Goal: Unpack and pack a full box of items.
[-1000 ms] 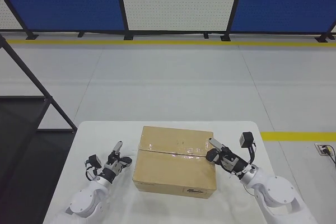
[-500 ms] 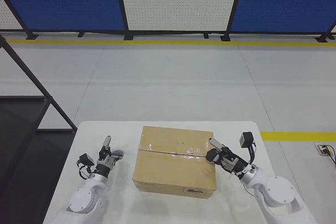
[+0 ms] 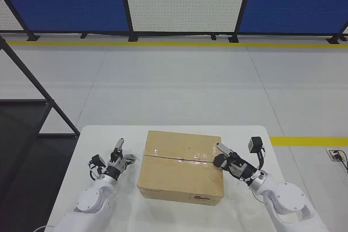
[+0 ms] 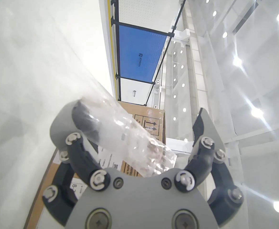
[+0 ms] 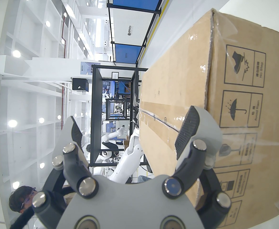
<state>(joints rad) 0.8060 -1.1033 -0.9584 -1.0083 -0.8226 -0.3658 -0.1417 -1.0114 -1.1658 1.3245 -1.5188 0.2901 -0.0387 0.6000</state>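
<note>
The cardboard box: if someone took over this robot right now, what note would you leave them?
Left gripper: open, beside the box's left end, with a clear plastic scrap lying against one finger.
Right gripper: open, at the box's right end near the top seam, holding nothing.
Box: in the middle of the white table, flaps shut.
Done: nothing unpacked yet.
Left: open the flaps, take the items out, pack them back in.

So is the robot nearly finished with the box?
Barely started. The box has its flaps shut, so nothing is unpacked. Crinkly clear plastic clings to the open left pincer. The open right pincer sits at the box's end. Opening, emptying and repacking all remain.
</note>
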